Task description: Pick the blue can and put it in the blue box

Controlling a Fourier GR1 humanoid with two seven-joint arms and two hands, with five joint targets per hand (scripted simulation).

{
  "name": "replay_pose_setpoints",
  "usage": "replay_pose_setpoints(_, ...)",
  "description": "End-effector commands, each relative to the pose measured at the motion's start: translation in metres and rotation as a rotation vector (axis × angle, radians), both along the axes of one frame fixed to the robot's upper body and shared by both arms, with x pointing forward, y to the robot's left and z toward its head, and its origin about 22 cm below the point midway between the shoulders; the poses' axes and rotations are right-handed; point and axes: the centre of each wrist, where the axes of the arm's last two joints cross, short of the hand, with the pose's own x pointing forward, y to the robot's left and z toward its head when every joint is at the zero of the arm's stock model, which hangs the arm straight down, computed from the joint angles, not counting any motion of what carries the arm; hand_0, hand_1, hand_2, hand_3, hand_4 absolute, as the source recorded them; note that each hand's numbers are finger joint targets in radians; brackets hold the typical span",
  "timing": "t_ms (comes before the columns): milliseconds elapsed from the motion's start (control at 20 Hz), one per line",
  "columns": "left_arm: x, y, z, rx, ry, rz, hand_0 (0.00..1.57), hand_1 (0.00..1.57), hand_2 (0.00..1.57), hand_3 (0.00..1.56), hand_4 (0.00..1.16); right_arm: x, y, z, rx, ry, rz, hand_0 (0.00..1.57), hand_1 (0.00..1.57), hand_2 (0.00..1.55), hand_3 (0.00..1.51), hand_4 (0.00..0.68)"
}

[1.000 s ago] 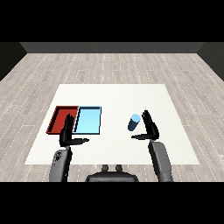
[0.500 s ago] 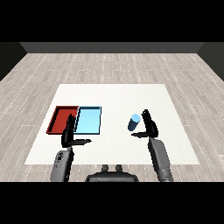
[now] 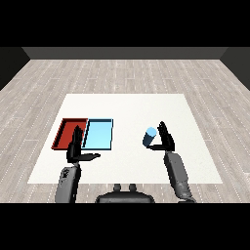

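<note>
The blue can (image 3: 149, 136) stands on the white table right of centre. My right hand (image 3: 165, 138) is just right of it, fingers straight and upright, thumb reaching under the can's near side; whether it touches the can I cannot tell. The light blue tray (image 3: 98, 134) lies left of centre, with nothing in it. My left hand (image 3: 75, 149) hovers open at the near edge of the trays, fingers up, thumb pointing right.
The red tray (image 3: 68, 133) lies flush against the left side of the blue tray. The white table (image 3: 127, 107) extends beyond both trays, and a wooden floor surrounds it.
My right hand has shifted slightly left, closing in on the can. The left hand and the can have stayed in place.
</note>
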Motion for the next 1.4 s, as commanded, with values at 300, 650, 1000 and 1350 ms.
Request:
replay_pose_setpoints(300,-0.012,-0.013,-0.013,0.009,-0.005,0.015,0.0,0.0,0.0,0.0,0.0,0.032,0.0,0.001,0.03,0.065,-0.028,0.0,0.0,0.0,0.0,0.0)
replay_pose_setpoints(650,0.01,0.015,0.005,0.03,-0.043,0.014,0.0,0.0,0.0,0.0,0.0,0.024,0.016,-0.02,0.067,0.092,-0.035,0.0,0.0,0.0,0.0,0.0)
replay_pose_setpoints(1000,-0.006,0.005,-0.014,0.035,-0.033,0.04,0.0,0.0,0.0,0.0,0.0,0.039,0.006,-0.041,0.11,0.108,-0.041,0.0,0.0,0.0,0.0,0.0)
replay_pose_setpoints(1350,-0.009,0.006,-0.001,0.029,-0.028,0.034,0.0,0.0,0.0,0.0,0.0,0.039,0.014,-0.029,0.099,0.104,-0.011,0.0,0.0,0.0,0.0,0.0)
